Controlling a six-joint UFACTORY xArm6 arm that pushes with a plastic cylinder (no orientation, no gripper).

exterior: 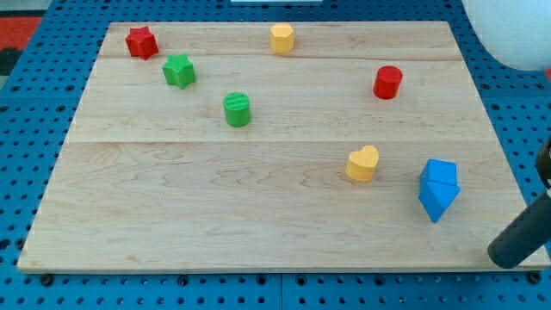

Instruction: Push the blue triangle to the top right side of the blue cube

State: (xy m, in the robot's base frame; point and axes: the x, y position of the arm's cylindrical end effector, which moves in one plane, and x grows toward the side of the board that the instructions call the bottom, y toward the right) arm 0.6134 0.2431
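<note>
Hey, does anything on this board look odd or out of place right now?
Only mildly: the two blue blocks sit pressed together near the board's right edge, hard to tell apart. My tip is over the board, to their lower right. Nothing looks damaged.

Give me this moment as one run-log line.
tip: view's bottom right, just inside board edge, touching no block | blue triangle: against blue cube, on its lower side | push: not begun

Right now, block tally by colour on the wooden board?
Red: 2, a red star and a red cylinder
Green: 2, a green star and a green cylinder
Yellow: 2, a yellow cylinder-like block and a yellow heart
Blue: 2, a blue cube touching a blue triangle
Total: 8
</note>
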